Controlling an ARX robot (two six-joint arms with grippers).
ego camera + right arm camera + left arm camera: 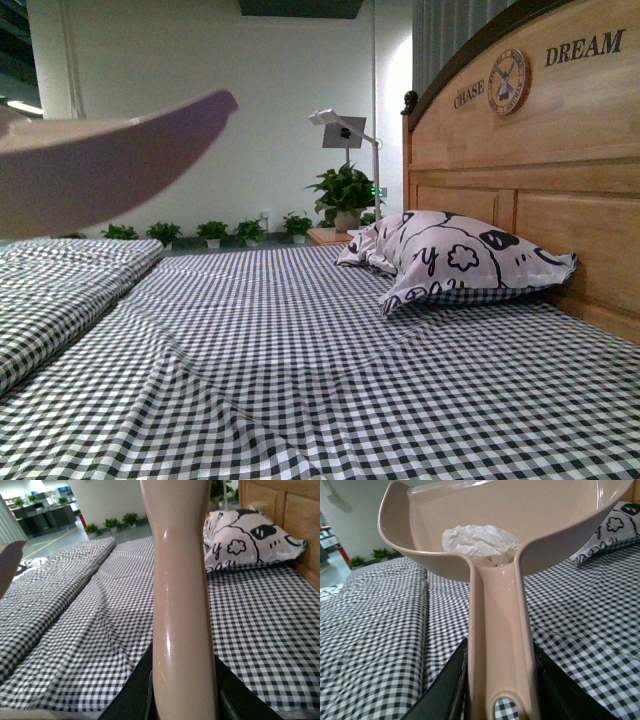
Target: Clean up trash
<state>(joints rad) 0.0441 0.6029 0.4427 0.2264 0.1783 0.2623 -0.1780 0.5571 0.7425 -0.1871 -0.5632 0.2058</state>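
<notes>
The trash (pixel 479 542), a small pale crumpled wad, lies inside the beige dustpan (pixel 520 515) at the mouth of its handle. My left gripper (pixel 501 680) is shut on the dustpan's handle and holds the pan lifted above the checked bed. The pan's underside shows at the upper left of the front view (pixel 100 160). My right gripper (pixel 182 690) is shut on the beige brush handle (pixel 180 580), which stands up through the right wrist view. The brush head is out of view.
The black-and-white checked bed sheet (pixel 300 360) fills the foreground, with a folded checked quilt (pixel 50 290) at the left. A white pillow with black doodles (pixel 455 260) leans by the wooden headboard (pixel 540 150) at the right. Potted plants (pixel 345 195) stand behind.
</notes>
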